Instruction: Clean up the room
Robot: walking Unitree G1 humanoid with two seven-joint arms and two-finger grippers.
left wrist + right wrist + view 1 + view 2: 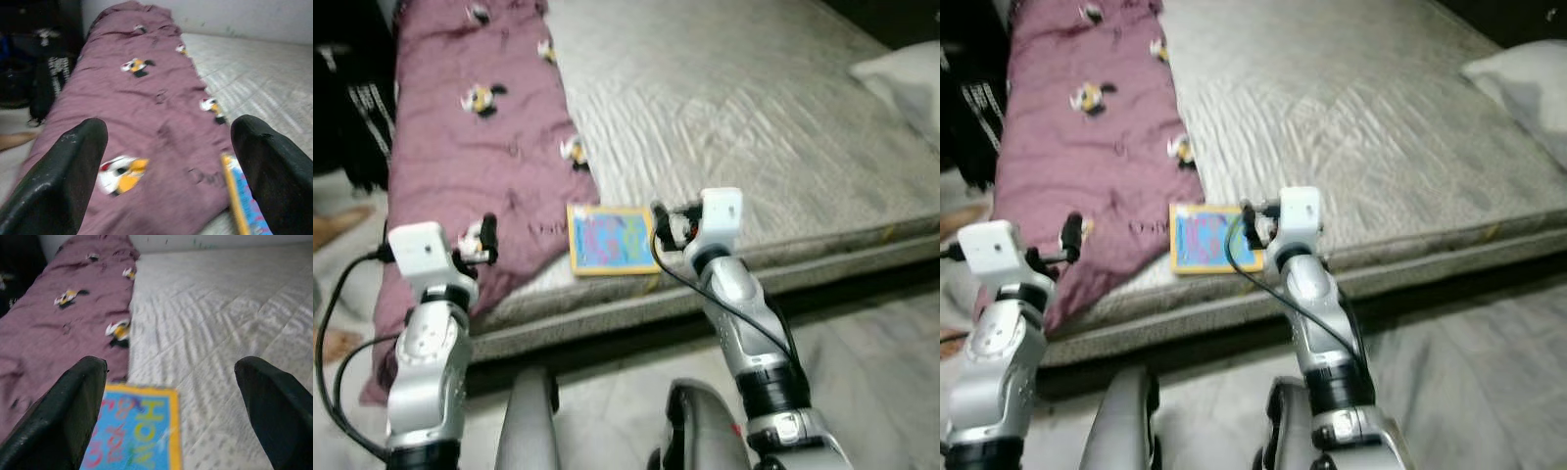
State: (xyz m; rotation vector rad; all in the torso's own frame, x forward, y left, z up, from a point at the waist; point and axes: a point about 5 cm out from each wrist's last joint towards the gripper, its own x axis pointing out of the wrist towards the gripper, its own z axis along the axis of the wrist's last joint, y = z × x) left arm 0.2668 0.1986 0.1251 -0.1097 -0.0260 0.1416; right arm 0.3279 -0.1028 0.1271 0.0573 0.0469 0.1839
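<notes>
book (610, 238): thin, stiff, light, flat on mattress (754, 117) | grip near edge | right gripper (171, 396) wide, above | left gripper (166, 161) wide

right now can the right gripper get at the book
Probably yes. The right gripper is open, its fingers spread wide just short of the book, which lies flat near the mattress edge beside the purple blanket. Nothing sits between them.

— What lies beyond the clutter?
— A pale grey quilted mattress (744, 117), with a white pillow (901, 83) at its far right corner.
— And below?
— Light marbled floor (891, 362); a dark striped bag (357, 108) stands left.
</notes>
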